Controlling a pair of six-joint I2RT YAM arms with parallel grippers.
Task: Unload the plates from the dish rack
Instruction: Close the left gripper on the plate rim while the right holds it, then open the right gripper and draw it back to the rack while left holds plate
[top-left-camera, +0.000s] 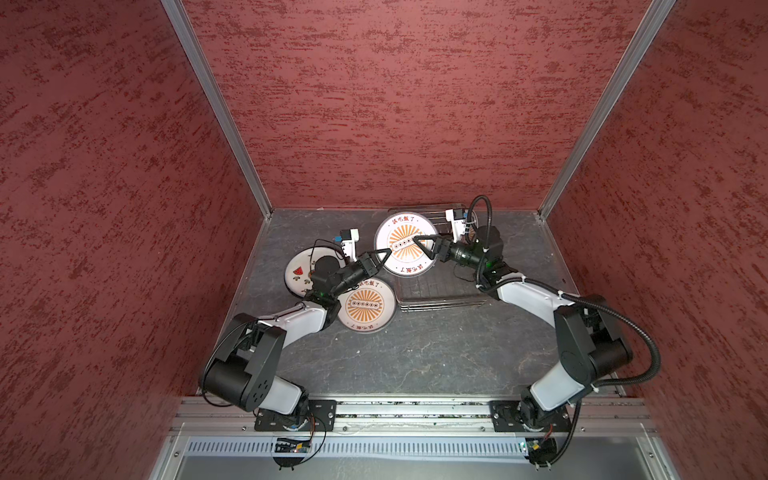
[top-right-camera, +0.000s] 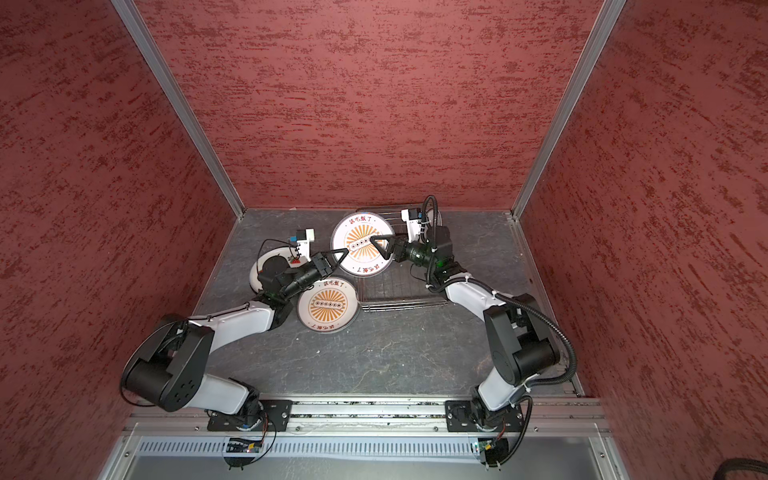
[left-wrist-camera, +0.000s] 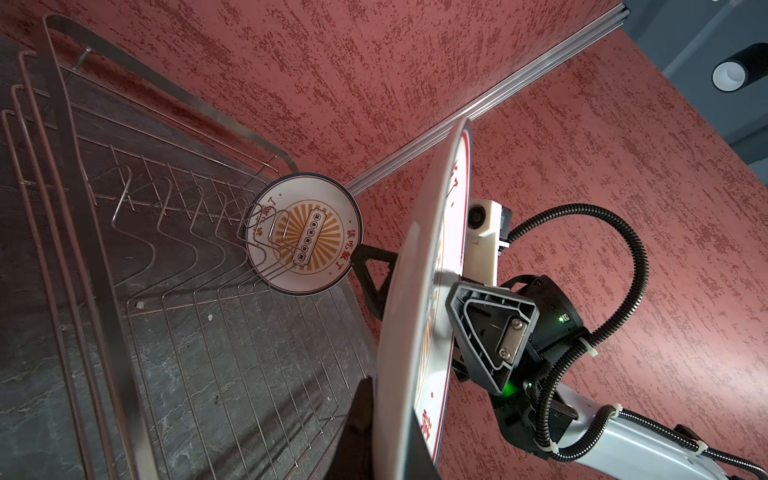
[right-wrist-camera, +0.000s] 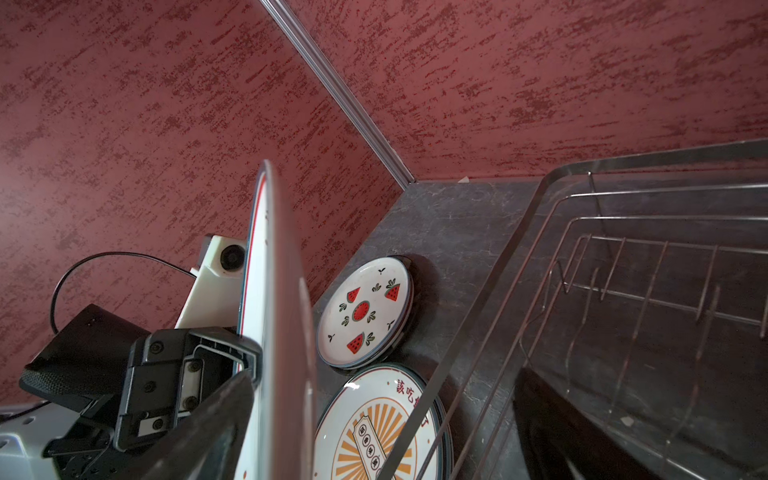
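Beside dish rack (top-left-camera: 437, 287), 2 flat plates (top-left-camera: 365, 305)

Dish rack (left-wrist-camera: 77, 166): bright silver metal wire with a flat band rim, polished and reflective.
Held plate (top-left-camera: 399, 230): smooth, glossy white glaze; ceramic or melamine, hard to tell from here.
Watermelon plate (right-wrist-camera: 365, 311): same smooth glossy finish.
Counter (top-left-camera: 415, 353): dark grey stone-look surface with pale veins, mostly matt.
Walls (top-left-camera: 395, 104): red, rough and grainy, matt.
Corner posts (top-left-camera: 216, 104): brushed silver metal profile.
Left end effector (top-left-camera: 385, 253): matt black plastic, small bare metal plate with screws.
Right end effector (top-left-camera: 420, 248): matt black plastic, likewise.
Arm shells (top-left-camera: 528, 295): smooth white plastic, slight sheen.
Cable conduit (left-wrist-camera: 582, 206): black corrugated plastic.
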